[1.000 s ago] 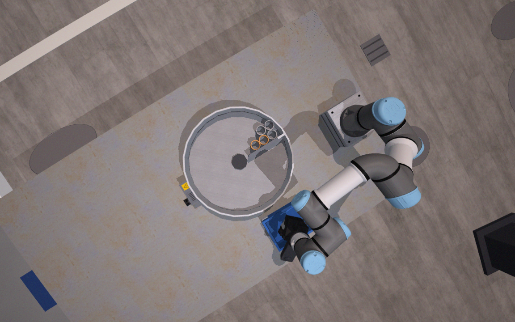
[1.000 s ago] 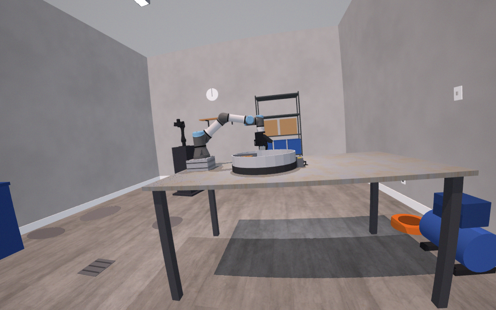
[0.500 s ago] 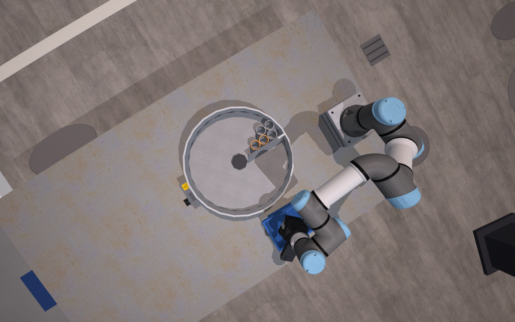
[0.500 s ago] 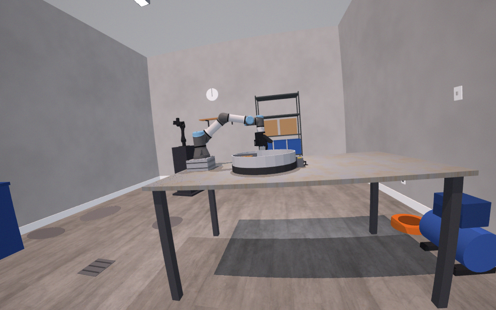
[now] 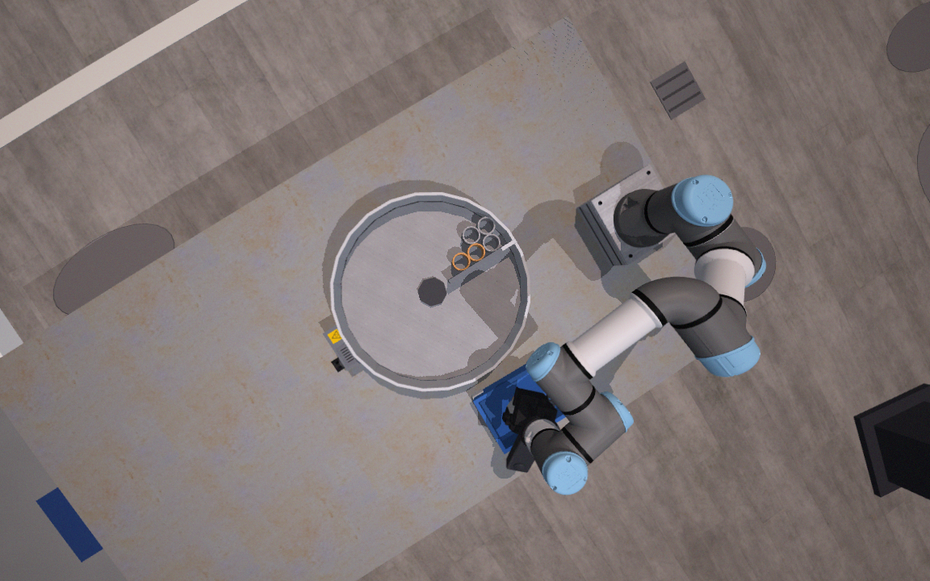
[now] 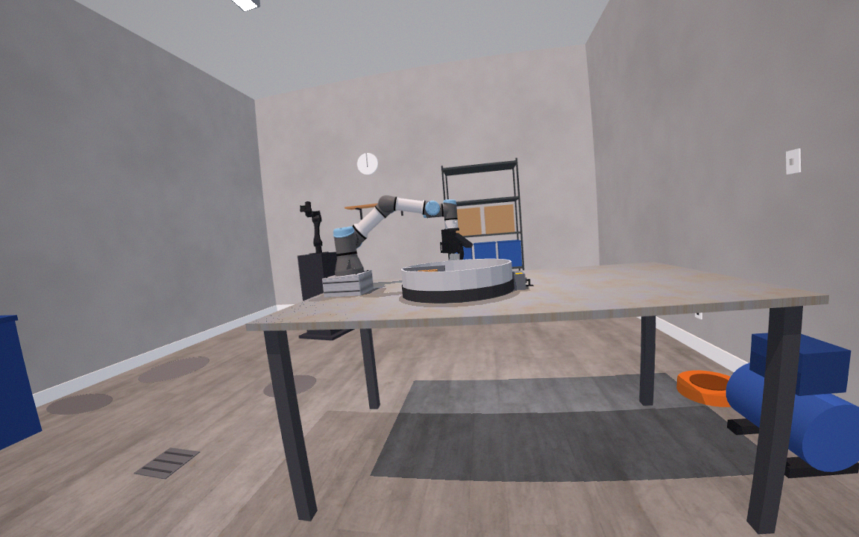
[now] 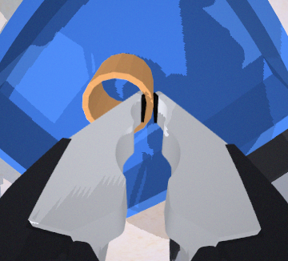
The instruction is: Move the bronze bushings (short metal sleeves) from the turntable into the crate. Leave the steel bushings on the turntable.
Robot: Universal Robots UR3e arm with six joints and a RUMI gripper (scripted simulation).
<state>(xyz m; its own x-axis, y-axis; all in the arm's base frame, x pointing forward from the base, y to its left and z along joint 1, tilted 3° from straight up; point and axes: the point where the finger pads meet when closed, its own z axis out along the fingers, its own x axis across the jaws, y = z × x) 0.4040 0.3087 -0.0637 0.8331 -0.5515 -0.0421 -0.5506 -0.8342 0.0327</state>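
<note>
Bronze bushing [image 7: 120, 86] hanging by its wall in the tool [image 7: 149, 108], pinched at one side of the rim, above the blue crate [image 7: 224, 53]. Looking rigid and smooth, a short open sleeve, probably light for its size yet slippery under metal pads (a wall pinch like this leaving little margin if tilted). Gripping best across the thin wall, one fingertip inside the bore and one outside, as now. Jaws nearly together, clamped on that wall, only the sleeve's thickness keeping them apart. Hovering over the crate [image 5: 495, 413] just beside the turntable [image 5: 353, 245] on the table [image 5: 165, 375], with the wrist pointing down. Waiting on the turntable: two more bronze bushings [image 5: 467, 256], touching each other, and steel bushings [image 5: 480, 230] just beside them against a divider. Judging release into the crate as the step in hand.
</note>
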